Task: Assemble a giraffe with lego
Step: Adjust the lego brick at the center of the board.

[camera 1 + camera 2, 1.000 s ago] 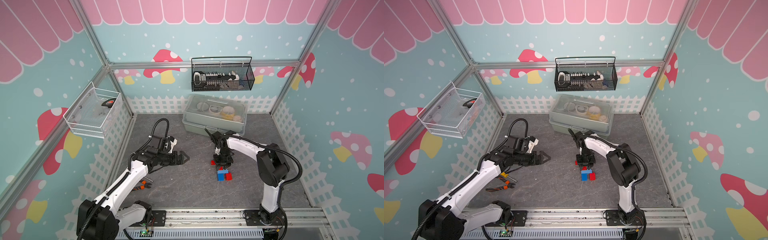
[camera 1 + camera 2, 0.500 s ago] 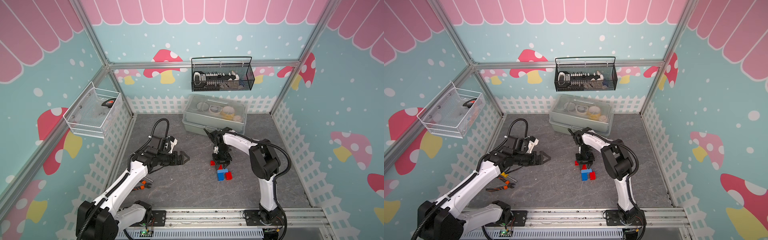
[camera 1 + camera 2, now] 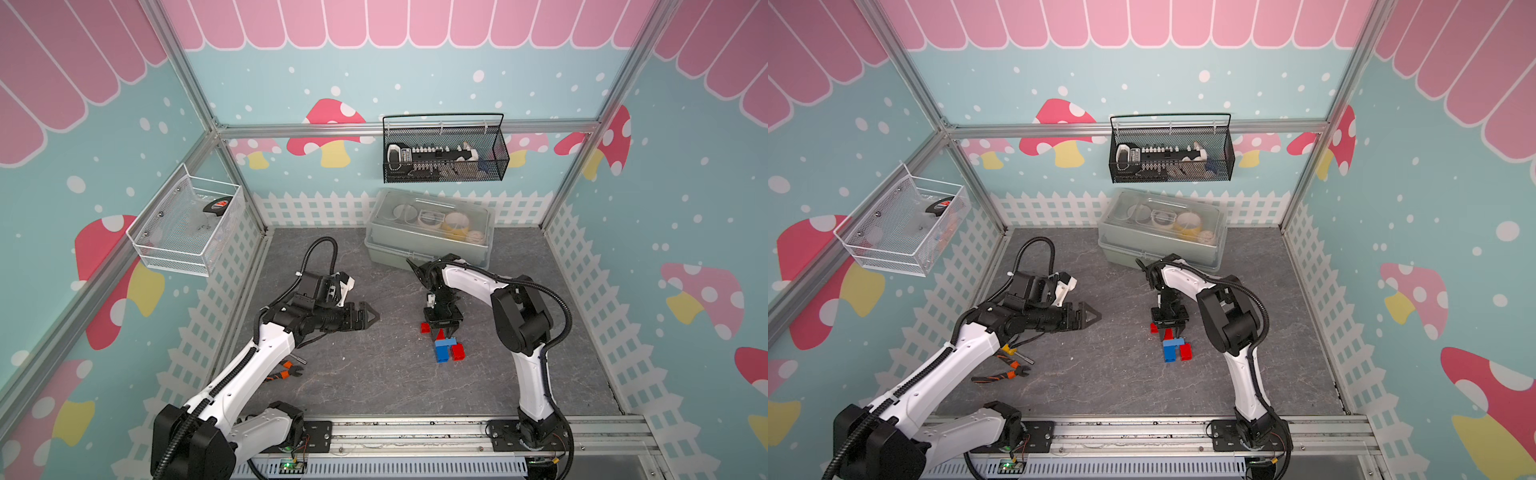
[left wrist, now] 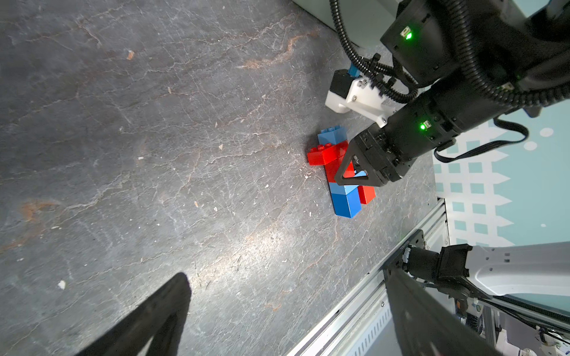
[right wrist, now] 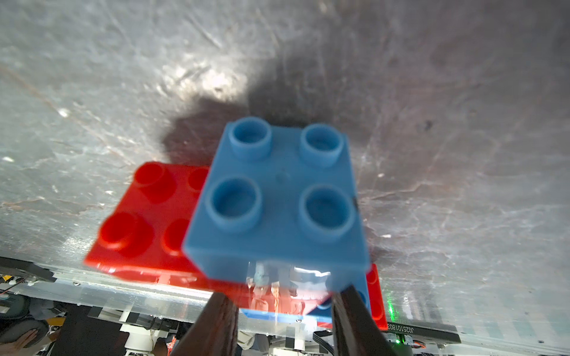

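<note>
Presently, four entries are recorded.

1. The giraffe (image 3: 447, 348), a stepped figure of joined red and blue bricks, is laid on its side on the table (image 3: 374, 390), just right of centre in both top views. Its long axis is set nearly up-and-down in the frame, slightly slanted. The two feet, one blue and one red, are turned toward the lower edge. The studded head end is pointed toward the upper edge, beneath the arm.

2. The right hand (image 3: 445, 332) is set on the middle of the figure, with its jaws narrowed and closed across the neck. The grip is judged to be taken there so that the whole figure can be lifted or stood up without being pulled apart.

3. The left hand (image 3: 371, 318) is held above the table left of centre, well apart from the bricks. Its fingers are spread and nothing is held between them. It is judged to be in reserve.

4. The orange-handled pliers (image 3: 1000, 376) are laid at lower left and are judged to have no part in the task.
</note>
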